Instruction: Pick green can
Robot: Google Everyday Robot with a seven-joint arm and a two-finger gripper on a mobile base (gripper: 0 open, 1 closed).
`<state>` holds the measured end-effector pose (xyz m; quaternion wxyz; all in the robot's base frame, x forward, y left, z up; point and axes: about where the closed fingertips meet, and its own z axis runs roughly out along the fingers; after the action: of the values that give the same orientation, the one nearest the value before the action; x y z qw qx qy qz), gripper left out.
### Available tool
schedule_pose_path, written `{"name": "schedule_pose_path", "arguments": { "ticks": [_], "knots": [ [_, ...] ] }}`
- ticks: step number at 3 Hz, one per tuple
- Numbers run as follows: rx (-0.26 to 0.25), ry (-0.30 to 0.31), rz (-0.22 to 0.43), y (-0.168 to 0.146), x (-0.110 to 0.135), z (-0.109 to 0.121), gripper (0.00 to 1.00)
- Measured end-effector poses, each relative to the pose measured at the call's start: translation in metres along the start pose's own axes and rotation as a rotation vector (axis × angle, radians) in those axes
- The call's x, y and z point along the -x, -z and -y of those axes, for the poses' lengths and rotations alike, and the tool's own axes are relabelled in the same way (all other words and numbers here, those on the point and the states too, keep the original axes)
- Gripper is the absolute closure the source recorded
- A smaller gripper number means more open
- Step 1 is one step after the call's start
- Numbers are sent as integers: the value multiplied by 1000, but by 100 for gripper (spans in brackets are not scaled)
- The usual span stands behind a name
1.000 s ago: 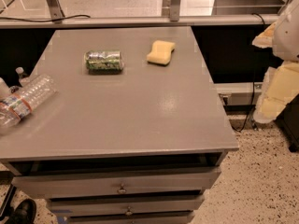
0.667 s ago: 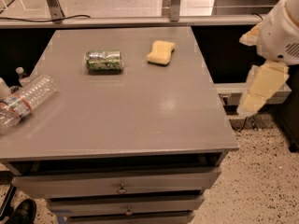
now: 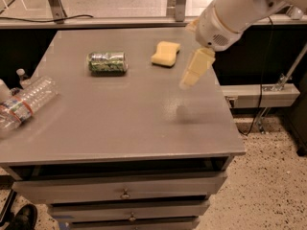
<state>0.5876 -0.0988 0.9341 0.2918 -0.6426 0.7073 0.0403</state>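
Observation:
The green can lies on its side on the grey table, at the back left of the middle. It has a green and white print and silver ends. My gripper hangs above the table's right side, just right of a yellow sponge and well right of the can. Its cream fingers stand apart and hold nothing. The white arm comes in from the upper right.
A clear plastic bottle with a red-banded label lies at the table's left edge. Drawers sit under the tabletop. A rail and cable run behind the table. Speckled floor lies to the right.
My arm has swung in from the right, off the table's side, to over the table's right part near the sponge. The can, sponge and bottle have not moved.

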Motion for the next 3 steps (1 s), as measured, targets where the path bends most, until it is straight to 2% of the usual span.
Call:
{"name": "schedule_pose_path", "arguments": {
  "ticks": [1, 2, 3],
  "knots": [
    [15, 18, 124, -42, 46, 35, 0],
    [13, 38, 209, -71, 85, 54, 0],
    [26, 42, 280, -104, 119, 62, 0]
  ]
}}
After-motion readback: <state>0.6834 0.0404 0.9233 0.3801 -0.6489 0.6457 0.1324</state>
